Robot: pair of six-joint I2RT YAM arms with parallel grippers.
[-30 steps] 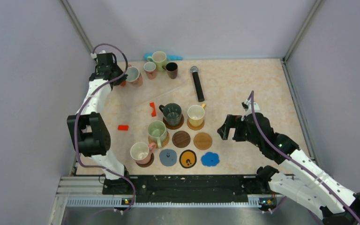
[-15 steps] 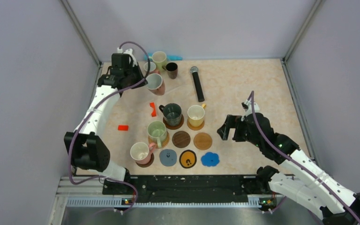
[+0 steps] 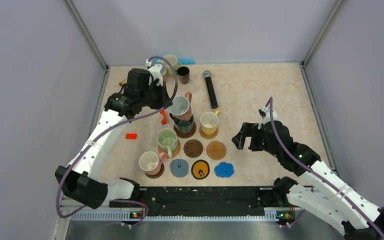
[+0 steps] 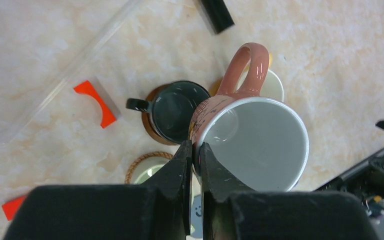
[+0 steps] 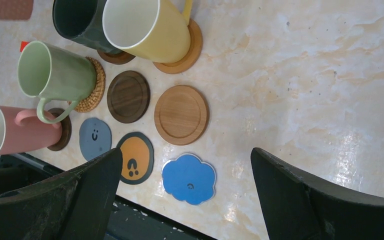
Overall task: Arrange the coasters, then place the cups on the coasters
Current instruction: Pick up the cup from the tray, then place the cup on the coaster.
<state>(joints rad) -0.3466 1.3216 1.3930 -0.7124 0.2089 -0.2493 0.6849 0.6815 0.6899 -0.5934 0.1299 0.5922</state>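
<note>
Top view, upper middle: L gripper (image 3: 171,106) pinches pink cup (image 3: 181,106) by rim, up in air. Next, prob: set it on bare dark-brown coaster (image 3: 193,148). R gripper (image 3: 241,136) wide open.

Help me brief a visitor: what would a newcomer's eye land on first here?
The pink ceramic mug with a white inside, pinched by its rim in the left tool, hangs above the dark green mug at mid-table. Nearer the arms, the bright blue scalloped coaster lies bare at the right end of the front row.

Pink cup (image 4: 260,145), blk-yellow coaster (image 5: 136,158)
</note>
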